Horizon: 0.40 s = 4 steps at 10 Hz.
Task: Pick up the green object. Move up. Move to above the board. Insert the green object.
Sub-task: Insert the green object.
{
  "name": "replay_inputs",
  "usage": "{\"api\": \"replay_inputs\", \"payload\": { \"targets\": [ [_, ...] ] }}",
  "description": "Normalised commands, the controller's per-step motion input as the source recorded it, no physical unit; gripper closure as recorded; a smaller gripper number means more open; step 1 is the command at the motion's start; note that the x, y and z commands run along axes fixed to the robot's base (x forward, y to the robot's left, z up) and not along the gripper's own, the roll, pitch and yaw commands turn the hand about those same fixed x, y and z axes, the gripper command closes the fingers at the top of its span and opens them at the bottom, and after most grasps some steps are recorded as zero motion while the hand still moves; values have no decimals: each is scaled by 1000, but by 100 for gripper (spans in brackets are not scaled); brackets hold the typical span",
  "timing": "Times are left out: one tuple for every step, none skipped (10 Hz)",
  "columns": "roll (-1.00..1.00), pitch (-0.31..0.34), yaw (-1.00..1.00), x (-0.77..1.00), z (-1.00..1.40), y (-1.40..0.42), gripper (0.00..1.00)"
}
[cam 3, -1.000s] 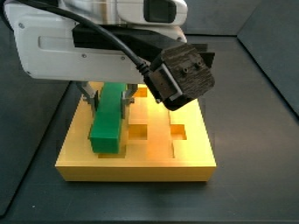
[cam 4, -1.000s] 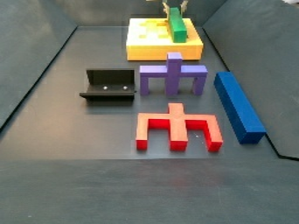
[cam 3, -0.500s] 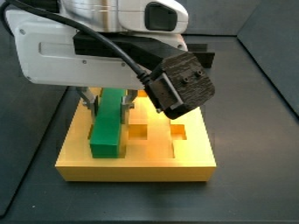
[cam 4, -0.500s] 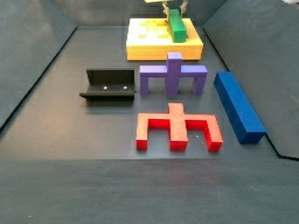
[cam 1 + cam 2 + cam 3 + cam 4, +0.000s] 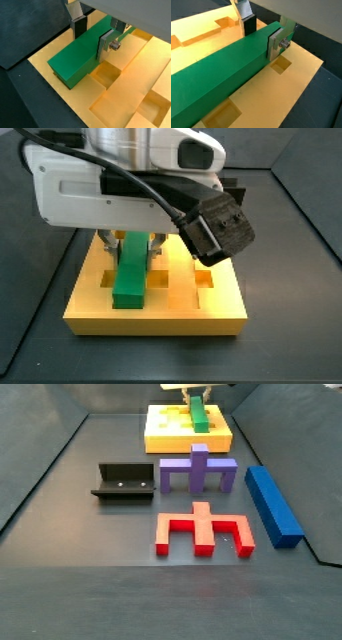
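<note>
The green object (image 5: pixel 131 278) is a long bright green bar lying lengthwise over the board (image 5: pixel 160 318), a yellow-orange slab with square holes. Its near end rests on the board between two holes. My gripper (image 5: pixel 134 240) is right above the board and shut on the bar near its far end. In both wrist views a finger stands on each long side of the bar (image 5: pixel 77 57) (image 5: pixel 218 75), the gripper (image 5: pixel 91 42) (image 5: pixel 261 44) astride it over the board (image 5: pixel 133 75) (image 5: pixel 198 30). A side view shows the bar (image 5: pixel 199 417) on the board (image 5: pixel 167 429) at the back.
On the dark floor in front of the board stand the fixture (image 5: pixel 123 482), a purple block (image 5: pixel 198 469), a blue bar (image 5: pixel 274 504) and a red piece (image 5: pixel 203 529). Dark walls close in the floor on both sides.
The green object's near end has shifted a little to the right on the board and the bar now lies straighter along it. The gripper still holds it.
</note>
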Motion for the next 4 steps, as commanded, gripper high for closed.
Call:
{"api": "replay_inputs", "payload": {
  "targets": [
    [24,0,-43,0,-277,0,100],
    [36,0,0,0,-51,0,100],
    [-23,0,0,0,0,0,100],
    [0,0,0,0,0,0,100]
  ]
}}
